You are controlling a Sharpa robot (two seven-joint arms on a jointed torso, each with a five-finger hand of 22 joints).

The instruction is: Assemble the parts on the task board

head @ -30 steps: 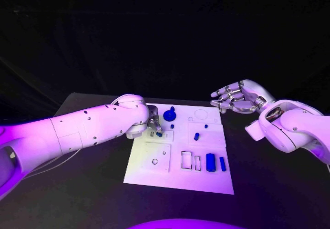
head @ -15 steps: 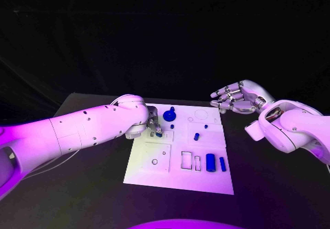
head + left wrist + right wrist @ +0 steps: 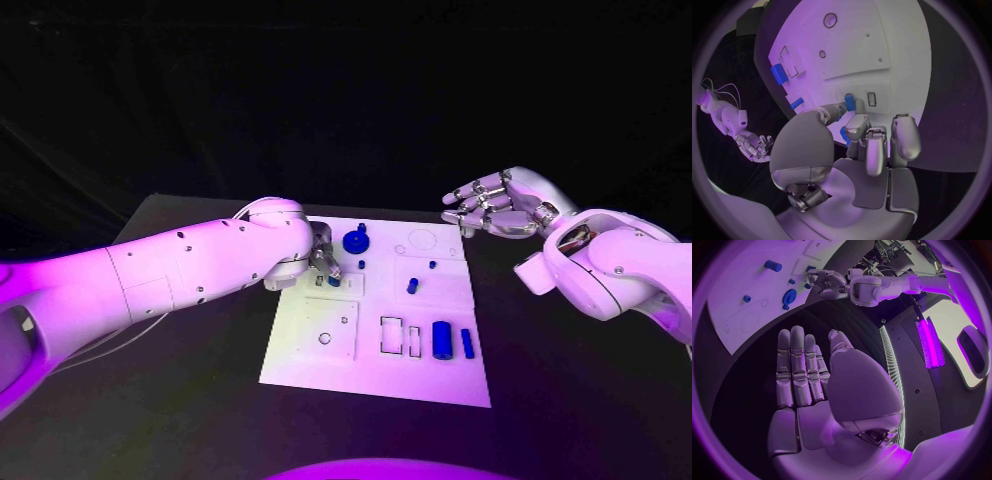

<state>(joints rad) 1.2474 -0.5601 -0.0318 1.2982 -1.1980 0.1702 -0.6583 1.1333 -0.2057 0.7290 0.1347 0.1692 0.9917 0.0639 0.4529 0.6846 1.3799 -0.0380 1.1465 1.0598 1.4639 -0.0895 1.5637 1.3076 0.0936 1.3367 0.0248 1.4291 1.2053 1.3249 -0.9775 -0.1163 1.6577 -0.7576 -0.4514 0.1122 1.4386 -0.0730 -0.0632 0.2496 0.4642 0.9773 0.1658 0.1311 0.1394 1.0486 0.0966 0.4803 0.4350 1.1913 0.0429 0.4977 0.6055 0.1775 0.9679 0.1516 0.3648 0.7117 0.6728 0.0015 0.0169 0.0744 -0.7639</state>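
Left hand (image 3: 323, 262) is down over the task board (image 3: 378, 370) near its 10 o'clock corner, fingertips on or right at a small blue part (image 3: 850, 102). In the head view the forearm hides most of the hand, so contact there is hard to read. The left wrist view shows the thumb and a finger closing on that blue piece beside a small rectangular slot (image 3: 872, 99); looks like a pinch, the rest of the fingers curled in above the board. A second blue bit (image 3: 844, 135) sits partly behind the fingers, shape unclear.

Right hand (image 3: 493, 206) hovers off the board at its 1 o'clock corner, fingers straight and together in the right wrist view, holding nothing.

Parts on the board: round blue knob (image 3: 355, 240) near 12 o'clock, small blue peg (image 3: 413, 286) at centre, tiny blue dot (image 3: 431, 265) just above it, blue block (image 3: 441, 340) and slim blue bar (image 3: 467, 342) side by side toward 4 o'clock, next to two empty rectangular outlines (image 3: 392, 335).

Board's 6 o'clock half has a white square plate with a small ring hole (image 3: 325, 339). Black table (image 3: 173, 400) is open around 6, 8 and 4 o'clock; the far edge at 12 fades into dark.
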